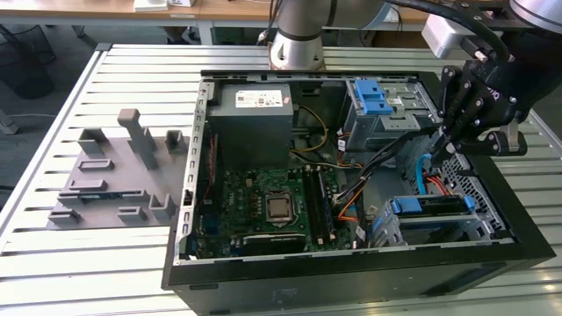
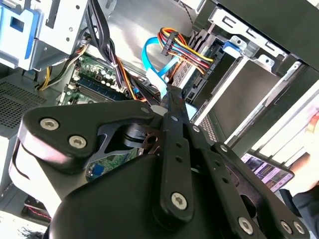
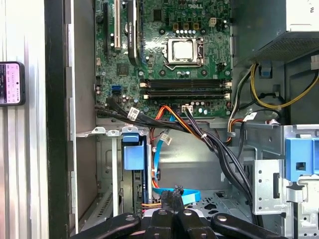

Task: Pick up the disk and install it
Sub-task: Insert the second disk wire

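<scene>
The disk (image 1: 430,205) sits in the drive bay at the case's front corner, on the exterior view's right. Its blue carrier frame faces up. In the first wrist view its blue tab (image 3: 133,155) shows edge-on in the bay. In the second wrist view the disk (image 2: 222,69) lies past the fingertips with coloured wires plugged in beside it. My black gripper (image 1: 448,141) hangs inside the case above and behind the bay. The gripper (image 3: 173,196) is shut, fingers pressed together, with a blue flat cable (image 3: 187,195) just behind the tips. Nothing shows between the fingers (image 2: 169,107).
The open black case (image 1: 351,280) lies on a slatted table. Inside are the motherboard (image 1: 272,197), a grey power-supply box (image 1: 255,112), a silver cage with a blue latch (image 1: 380,99) and cable bundles (image 3: 209,142). A grey fixture plate (image 1: 114,181) stands left. A person's hand (image 2: 309,169) is near a phone (image 2: 266,172).
</scene>
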`<move>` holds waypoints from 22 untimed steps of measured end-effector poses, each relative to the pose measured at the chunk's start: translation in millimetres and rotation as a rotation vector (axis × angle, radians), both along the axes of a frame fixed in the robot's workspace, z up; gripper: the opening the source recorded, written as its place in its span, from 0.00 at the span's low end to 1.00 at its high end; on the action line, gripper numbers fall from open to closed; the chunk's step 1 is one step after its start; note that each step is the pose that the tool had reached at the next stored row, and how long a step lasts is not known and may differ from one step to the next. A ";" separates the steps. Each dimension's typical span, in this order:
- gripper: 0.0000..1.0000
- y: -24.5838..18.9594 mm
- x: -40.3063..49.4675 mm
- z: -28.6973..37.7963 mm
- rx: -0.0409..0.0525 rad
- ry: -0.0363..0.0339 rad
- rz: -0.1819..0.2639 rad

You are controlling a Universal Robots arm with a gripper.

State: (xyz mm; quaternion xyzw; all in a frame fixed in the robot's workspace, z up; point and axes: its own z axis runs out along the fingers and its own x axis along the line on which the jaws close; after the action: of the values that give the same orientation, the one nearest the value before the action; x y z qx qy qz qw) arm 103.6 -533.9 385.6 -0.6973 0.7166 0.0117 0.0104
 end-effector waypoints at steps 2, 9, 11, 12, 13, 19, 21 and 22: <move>0.11 0.0 0.0 -1.0 0.0036 -0.0001 0.000; 0.11 0.0 0.1 -8.2 0.0085 -0.0011 0.000; 0.11 0.0 0.0 -10.8 0.0084 -0.0030 0.000; 0.11 0.0 0.0 -12.2 0.0084 -0.0040 0.000; 0.11 0.0 0.0 -13.7 0.0085 -0.0050 0.000; 0.11 0.2 0.0 -4.8 0.0038 -0.0059 0.000; 0.11 0.8 -0.1 -3.1 -0.0048 -0.0060 0.000; 0.17 1.1 -0.3 -2.9 -0.0096 -0.0062 0.000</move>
State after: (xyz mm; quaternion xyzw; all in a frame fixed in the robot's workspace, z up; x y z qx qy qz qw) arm 103.3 -532.9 382.7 -0.6974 0.7166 0.0061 0.0093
